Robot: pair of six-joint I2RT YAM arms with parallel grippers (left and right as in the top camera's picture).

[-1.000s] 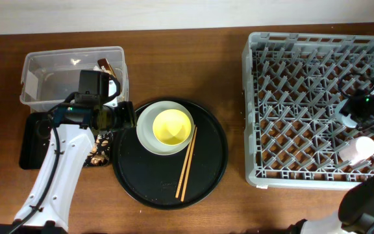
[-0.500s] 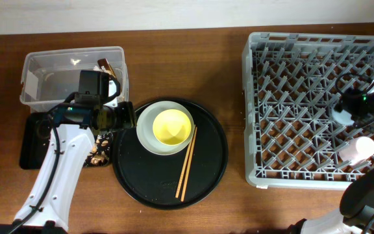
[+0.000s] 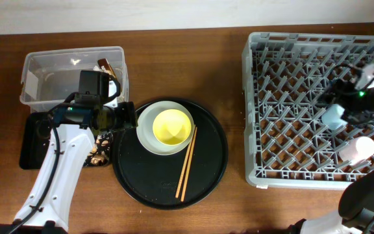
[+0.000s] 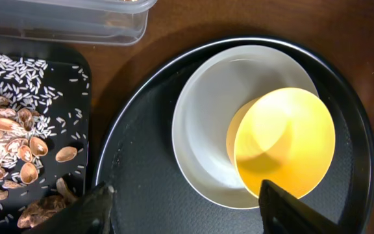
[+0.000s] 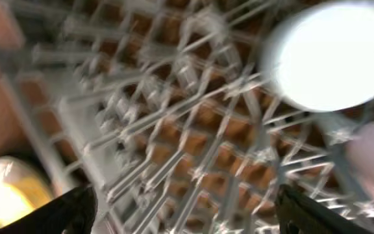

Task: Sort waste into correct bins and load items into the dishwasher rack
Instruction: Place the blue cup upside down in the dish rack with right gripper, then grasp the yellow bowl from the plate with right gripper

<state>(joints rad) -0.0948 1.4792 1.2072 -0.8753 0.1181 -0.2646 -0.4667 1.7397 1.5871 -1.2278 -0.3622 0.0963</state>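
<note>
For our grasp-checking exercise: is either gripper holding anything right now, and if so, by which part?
Nothing is held. The left gripper hangs open just left of the plate and yellow bowl; the right gripper is open over the dishwasher rack.

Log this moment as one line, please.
left gripper: open, by pale grey-green round plate holding small yellow bowl | right gripper: open over large grey plastic dishwasher rack | small blue cup: in rack
</note>
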